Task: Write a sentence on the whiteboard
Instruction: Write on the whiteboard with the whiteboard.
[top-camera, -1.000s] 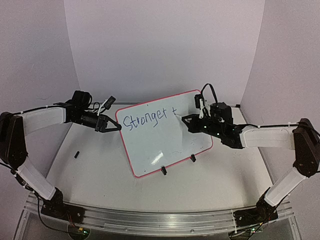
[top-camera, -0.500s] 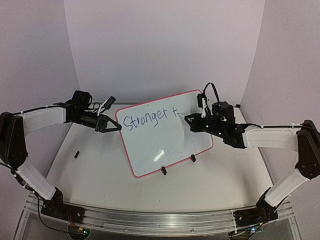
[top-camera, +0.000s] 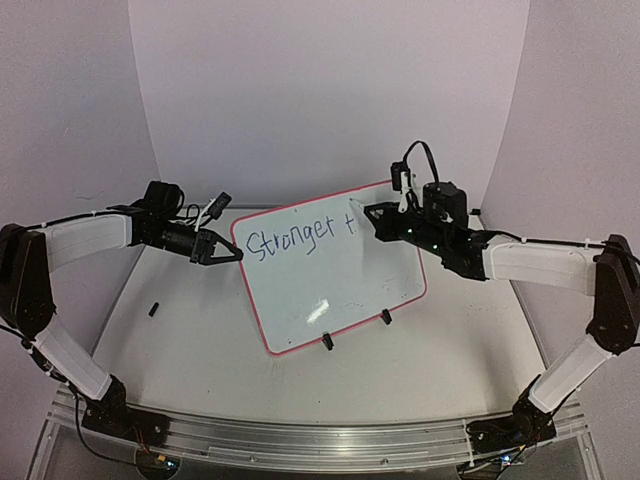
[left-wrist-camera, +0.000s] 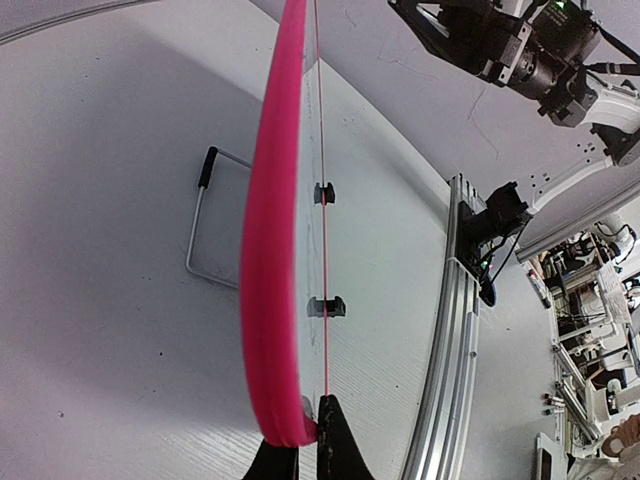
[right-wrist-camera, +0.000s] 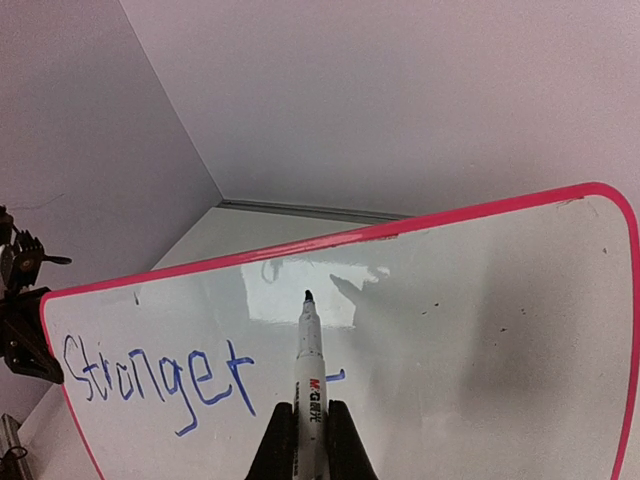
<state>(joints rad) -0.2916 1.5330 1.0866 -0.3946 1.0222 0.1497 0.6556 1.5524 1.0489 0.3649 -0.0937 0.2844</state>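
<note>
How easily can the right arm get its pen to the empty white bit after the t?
Yes, probably. The right gripper holds the marker with its tip close to the whiteboard, nothing between them. The left gripper pinches the far edge, clear of that spot.

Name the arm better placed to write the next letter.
Right: its jaws hold the marker, tip near the board past the t. The left jaws clamp the board's rim.

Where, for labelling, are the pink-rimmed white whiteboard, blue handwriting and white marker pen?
Pink-rimmed white whiteboard (top-camera: 340, 280): top view, bare face.
Blue handwriting (right-wrist-camera: 150, 385): right wrist view, word's middle.
White marker pen (right-wrist-camera: 310, 370): right wrist view, barrel.
</note>
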